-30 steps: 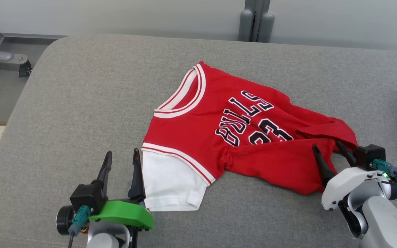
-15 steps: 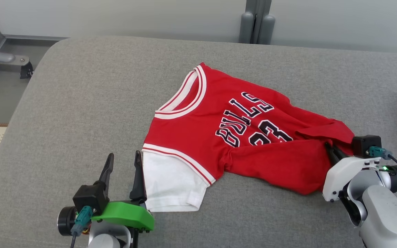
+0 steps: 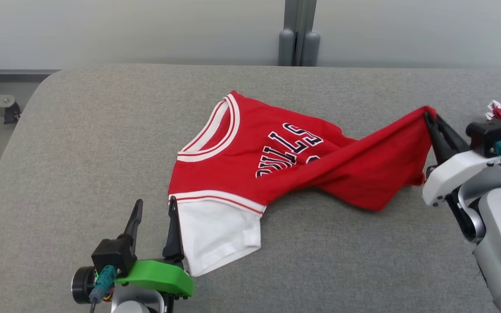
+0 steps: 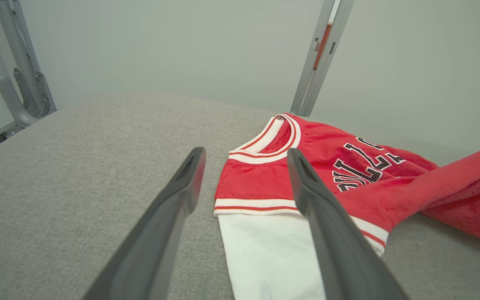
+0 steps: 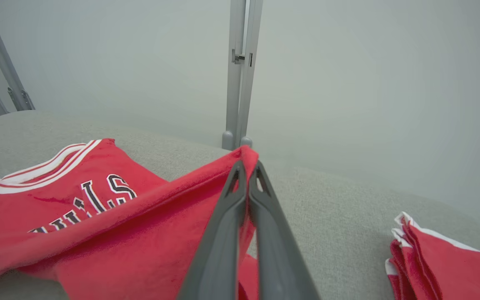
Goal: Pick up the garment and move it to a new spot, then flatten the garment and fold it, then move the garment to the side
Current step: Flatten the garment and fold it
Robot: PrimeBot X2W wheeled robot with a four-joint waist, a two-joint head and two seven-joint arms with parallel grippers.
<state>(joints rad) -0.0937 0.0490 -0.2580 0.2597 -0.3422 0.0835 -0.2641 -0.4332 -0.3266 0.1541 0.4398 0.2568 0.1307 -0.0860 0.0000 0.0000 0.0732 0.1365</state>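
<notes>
one jersey point(image 3: 233, 174) corner is pinched tight in the right gripper point(image 3: 429, 115), raised, likely to pull it flat; left gripper point(image 3: 155, 202) gapes empty.

Left gripper point(image 3: 155, 201) sat low at lower left, fingers point(image 3: 173, 230) spread wide and pointing forward, nothing between them; right gripper point(image 3: 428, 114) stood at far right, fingers pressed together, pinching a corner of the garment point(image 3: 233, 178); pale right forearm point(image 3: 500, 243) angled up behind it.
</notes>
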